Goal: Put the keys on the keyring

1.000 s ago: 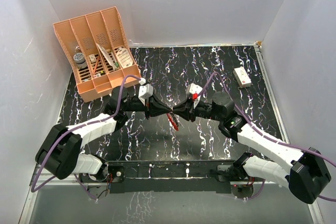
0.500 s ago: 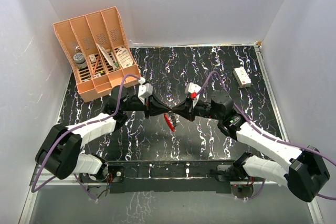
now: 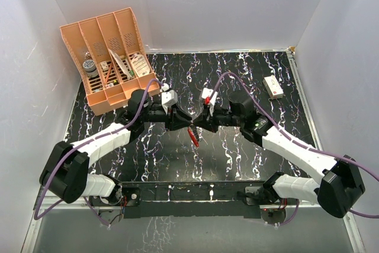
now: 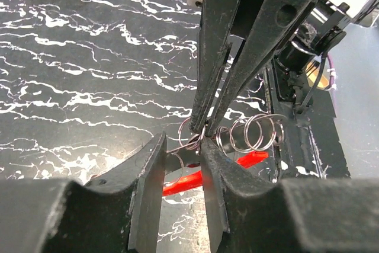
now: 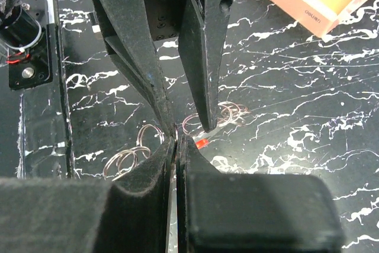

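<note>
Red crescent of the keyring (image 3: 192,136) shows central over the worktop (image 3: 237,164), just below the meeting left claw (image 3: 185,121) and right claw (image 3: 197,126).
Left wrist: right claw clenched on a wire ring (image 4: 190,144); left fingers (image 4: 148,188) apart astride it, grip not discernible.
Right wrist: right fingers (image 5: 148,170) pressed together.
Keys not made out.
Recommended: hold pinch steady, feed ring slowly.

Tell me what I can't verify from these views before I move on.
- Top external: where the left tool and right tool meet, their fingers cover part of the metal rings; only the red piece shows clearly.
- Left wrist: whether the left tool clamps anything; its own fingers hide the contact.
- All views: the keys; too small or hidden behind the tools.
</note>
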### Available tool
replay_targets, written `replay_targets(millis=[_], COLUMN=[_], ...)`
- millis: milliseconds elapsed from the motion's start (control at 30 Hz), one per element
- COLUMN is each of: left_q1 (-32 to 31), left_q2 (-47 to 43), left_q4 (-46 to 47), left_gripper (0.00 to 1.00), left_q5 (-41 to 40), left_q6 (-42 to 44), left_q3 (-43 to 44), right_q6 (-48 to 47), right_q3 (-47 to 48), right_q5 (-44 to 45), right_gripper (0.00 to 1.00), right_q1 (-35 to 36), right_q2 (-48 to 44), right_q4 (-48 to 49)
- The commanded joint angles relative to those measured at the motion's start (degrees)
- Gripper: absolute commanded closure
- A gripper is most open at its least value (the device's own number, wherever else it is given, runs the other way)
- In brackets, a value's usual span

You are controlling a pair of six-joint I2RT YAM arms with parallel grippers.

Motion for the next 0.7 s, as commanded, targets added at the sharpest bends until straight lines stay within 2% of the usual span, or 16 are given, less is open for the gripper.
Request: replay_targets(millis=[0,167,400,500,667], left_q1=[-1.00,-1.96,-4.64,-6.04,-7.71], left_q2=[-1.52,-0.19,2.01,3.96,5.50], left_q4=[-7.07,-10.32,-17.52,-21.60,-24.50], left_gripper=[0.71,0.74,0.89,1.00,1.00], left_q5=[-1.08,-1.83,-5.60,-7.51,-11.13], left_q6=[4.46,5.89,9.77,11.87,13.34], left_q3=[3.20,5.05,8.98,11.18,12.68], right_q6=[-3.06,-4.31,-5.22,-5.56,-4.39], right_q3=[6.20,8.53,10.59,11.48,11.70], right_q5=[-1.21,-1.70,-2.39,-2.39,-0.78], right_gripper=[1.00,1.00,1.00,1.00,1.00], right_q1=[0.35,0.31,0.34,0.34,0.28], right_q2=[1.29,2.88,4.67,5.21,4.62], right_q4=[-3.68,-6.55,-9.22,-10.51,-9.78])
